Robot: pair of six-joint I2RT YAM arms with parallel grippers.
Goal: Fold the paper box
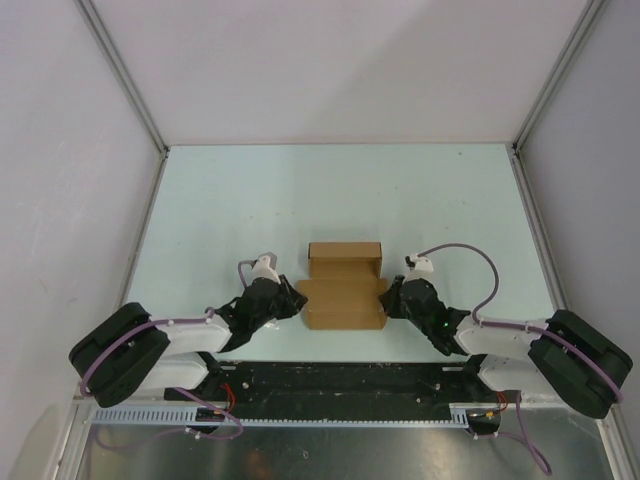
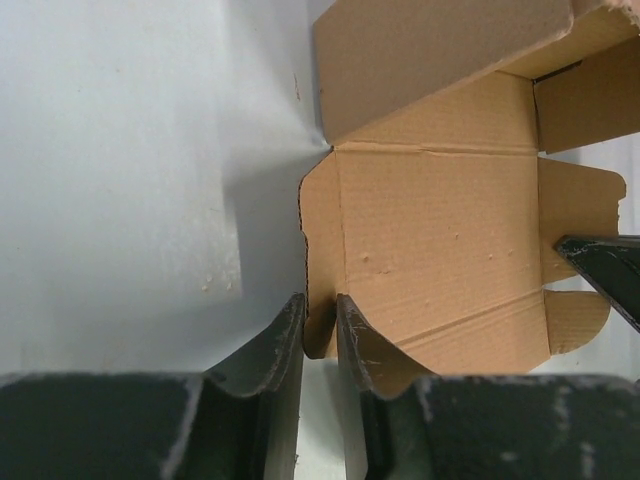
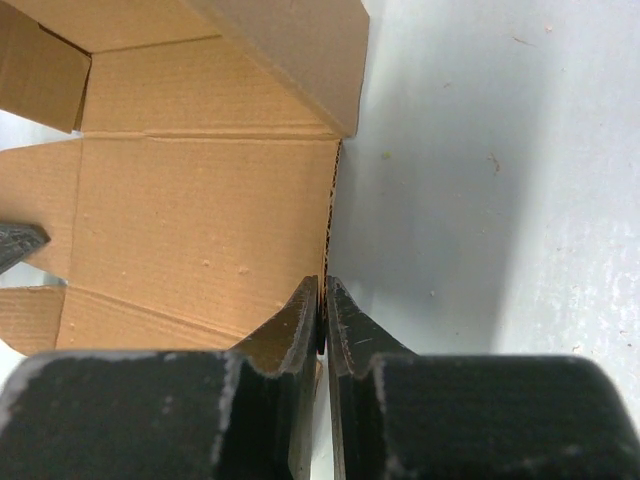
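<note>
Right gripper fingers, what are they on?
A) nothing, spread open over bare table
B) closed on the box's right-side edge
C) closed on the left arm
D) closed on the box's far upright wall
B: in the right wrist view the right gripper has its fingers pressed together on the right-side edge of the paper box, well short of its far wall.

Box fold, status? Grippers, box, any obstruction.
Right gripper shut on box right flap. Left gripper narrow astride left flap, grip unconfirmed. Box partly folded, back wall up. Nothing in the way.
</note>
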